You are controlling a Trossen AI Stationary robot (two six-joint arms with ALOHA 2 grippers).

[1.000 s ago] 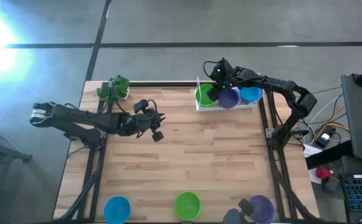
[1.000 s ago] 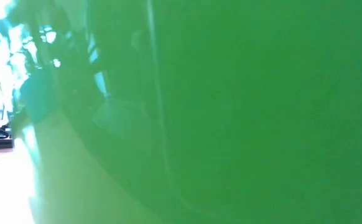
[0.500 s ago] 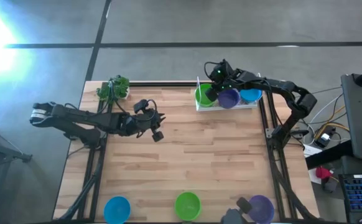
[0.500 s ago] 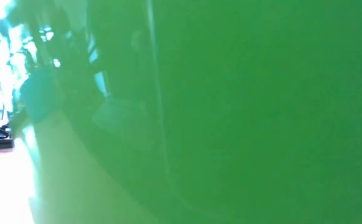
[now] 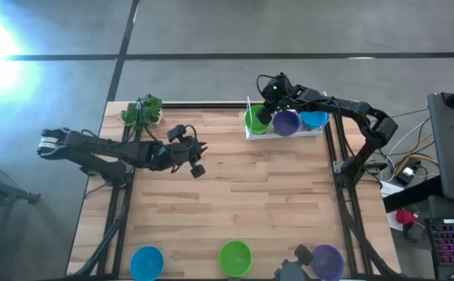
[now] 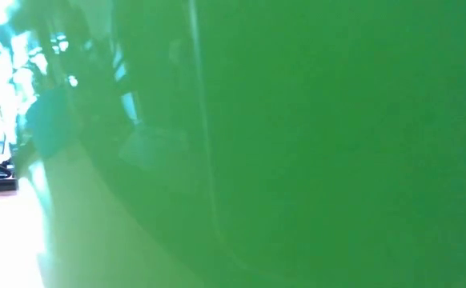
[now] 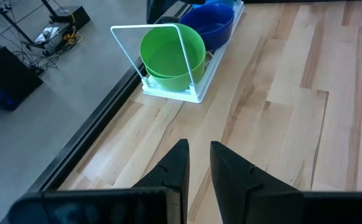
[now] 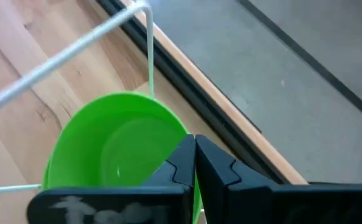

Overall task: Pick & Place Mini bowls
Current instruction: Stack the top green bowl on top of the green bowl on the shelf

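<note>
Right gripper (image 8: pixel 194 163) is over the white wire rack (image 5: pixel 252 134) at the table's far edge, fingers pressed together on the rim of the green bowl stack (image 8: pixel 116 146) at the rack's left end; looks like a thin-rim pinch, so the step is either seating or lifting a green bowl there.

Beside it in the rack: purple bowl (image 5: pixel 287 122), then blue bowl (image 5: pixel 314 119).

Next move needs a straight vertical path; the rack's upright wire loop (image 8: pixel 148 46) stands close to the fingers and could snag.

Left gripper (image 7: pixel 198 165) hangs well left of the rack over bare wood, fingers slightly apart, holding nothing.

Still loose, far from the rack on the near edge: blue bowl (image 5: pixel 147 262), green bowl (image 5: pixel 235 257), purple bowl (image 5: pixel 328 260). Toy plant (image 5: pixel 143 111) sits at the far-left corner. The low view is blocked by green.
</note>
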